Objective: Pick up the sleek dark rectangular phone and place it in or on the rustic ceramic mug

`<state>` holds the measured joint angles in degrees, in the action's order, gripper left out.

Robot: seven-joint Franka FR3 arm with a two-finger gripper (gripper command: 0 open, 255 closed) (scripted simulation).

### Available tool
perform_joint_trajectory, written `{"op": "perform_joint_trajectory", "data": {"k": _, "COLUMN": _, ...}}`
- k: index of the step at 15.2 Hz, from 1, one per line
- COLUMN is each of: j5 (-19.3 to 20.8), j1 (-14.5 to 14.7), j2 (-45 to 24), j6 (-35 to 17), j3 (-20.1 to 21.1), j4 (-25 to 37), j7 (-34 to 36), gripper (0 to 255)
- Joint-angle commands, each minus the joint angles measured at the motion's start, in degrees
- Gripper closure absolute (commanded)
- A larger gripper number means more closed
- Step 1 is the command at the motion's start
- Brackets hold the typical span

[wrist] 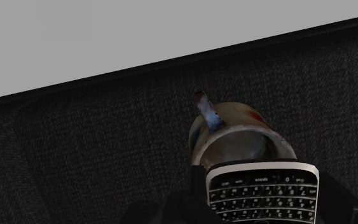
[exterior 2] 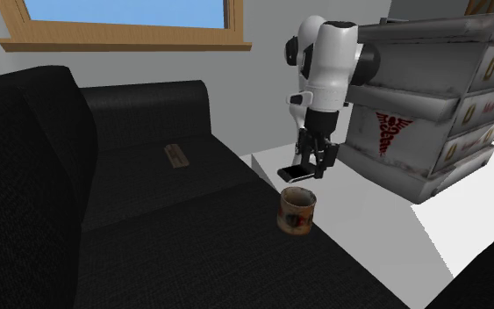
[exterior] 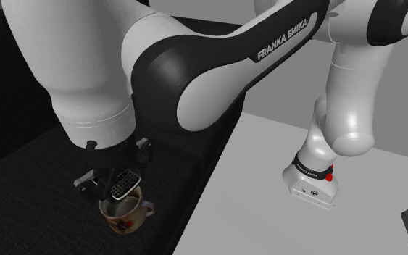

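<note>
- Starting at the second exterior view's left, a black sofa (exterior 2: 104, 219) spreads out well to the left of the mug, with a wood-framed window (exterior 2: 122, 39) high above and to the left of it.
- A flat brown item (exterior 2: 176, 155) lies on the seat, well apart from the mug, up and to its left.
- Next comes the phone (exterior 2: 293, 173), dark with a keypad. It hangs tilted just above the mug, with a gap between it and the rim.
- The mug (exterior 2: 297, 211) stands upright on the seat near the cushion's edge. It is cream and brown with red and blue marks.
- The gripper (exterior 2: 315, 167) hangs over the mug, a little to its right, its black fingers clasping the phone between them.
- In the wrist view the phone (wrist: 262, 191) sits between the fingers with the mug's (wrist: 234, 130) open mouth right beyond it.
- From the shoulder view the phone (exterior: 125, 182) tilts over the mug (exterior: 125, 214).
- Right of the mug stands a grey cabinet (exterior 2: 420, 105) bearing a red emblem.
</note>
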<state>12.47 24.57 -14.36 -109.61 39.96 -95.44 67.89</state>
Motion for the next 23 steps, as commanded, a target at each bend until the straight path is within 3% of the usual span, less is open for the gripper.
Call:
{"op": "perform_joint_trajectory", "data": {"k": 1, "j5": 0.3, "j1": 0.0, "j2": -0.4, "j6": -1.4, "j3": -0.1, "j4": -1.1, "j7": 0.3, "gripper": 255}}
{"op": "perform_joint_trajectory", "data": {"k": 8, "j5": 1.6, "j1": 0.1, "j2": -1.7, "j6": -6.4, "j3": -0.6, "j4": -5.2, "j7": 1.3, "gripper": 255}}
{"op": "perform_joint_trajectory", "data": {"k": 16, "j5": 1.6, "j1": 0.1, "j2": -1.7, "j6": -6.4, "j3": -0.6, "j4": -5.2, "j7": 1.3, "gripper": 255}}
{"op": "perform_joint_trajectory", "data": {"k": 17, "j5": 1.6, "j1": 0.1, "j2": -1.7, "j6": -6.4, "j3": -0.6, "j4": -5.2, "j7": 1.3, "gripper": 0}}
{"op": "perform_joint_trajectory", "data": {"k": 23, "j5": 1.0, "j1": 0.0, "j2": -1.0, "j6": -4.8, "j3": -0.3, "j4": -4.1, "j7": 0.9, "gripper": 0}}
